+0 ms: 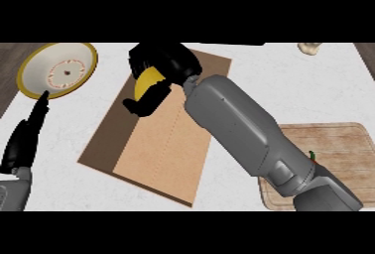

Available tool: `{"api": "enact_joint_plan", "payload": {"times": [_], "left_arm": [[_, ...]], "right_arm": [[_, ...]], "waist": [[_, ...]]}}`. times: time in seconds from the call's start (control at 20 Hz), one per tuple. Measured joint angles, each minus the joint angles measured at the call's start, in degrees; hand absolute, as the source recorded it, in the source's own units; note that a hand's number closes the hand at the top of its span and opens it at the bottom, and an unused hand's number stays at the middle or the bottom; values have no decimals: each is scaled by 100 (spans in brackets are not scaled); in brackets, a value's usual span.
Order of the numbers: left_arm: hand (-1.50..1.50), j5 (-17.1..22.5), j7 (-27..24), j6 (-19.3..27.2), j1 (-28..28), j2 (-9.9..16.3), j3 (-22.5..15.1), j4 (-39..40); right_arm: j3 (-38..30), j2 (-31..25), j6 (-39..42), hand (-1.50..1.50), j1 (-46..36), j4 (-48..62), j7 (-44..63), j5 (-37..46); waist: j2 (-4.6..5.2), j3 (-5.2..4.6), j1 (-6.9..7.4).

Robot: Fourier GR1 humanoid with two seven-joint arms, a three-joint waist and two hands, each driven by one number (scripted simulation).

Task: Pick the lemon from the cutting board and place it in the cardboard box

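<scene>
Your cardboard box [157, 144] lies flattened at centre, with the cutting board [344, 144] at four o'clock. Your right hand [162, 64], at twelve o'clock over the box's top end, has its fingers curled round the lemon [149, 82]. Your left hand [26, 139] rests at nine o'clock, fingers straight, below the plate [58, 69].

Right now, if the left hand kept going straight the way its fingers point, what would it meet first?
The left hand points up and slightly right, at the yellow-rimmed plate. Its fingertips already look to be at the plate's lower rim, so the plate comes first, though height above the counter is unclear.
</scene>
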Motion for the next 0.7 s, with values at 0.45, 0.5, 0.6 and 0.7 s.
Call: {"api": "enact_joint_plan", "payload": {"times": [0.45, 0.5, 0.6, 0.7], "left_arm": [[0, -126, -56, -20, -372, -136, -109, 222], [0, -134, -4, -51, -403, -131, -131, 188], [0, -187, -18, -11, -359, -196, -190, 139], [0, -209, 70, 20, -432, -221, -183, 144]], "right_arm": [[825, 18, -522, -150, -116, 836, 379, -1179], [906, 19, -557, -150, -118, 881, 369, -1300], [1020, 20, -698, -150, -82, 895, 266, -1540], [1056, 21, -789, -150, -136, 927, 106, -1754]], "waist": [[70, -4, 247], [74, -3, 278], [77, -2, 311], [76, -1, 290]]}}
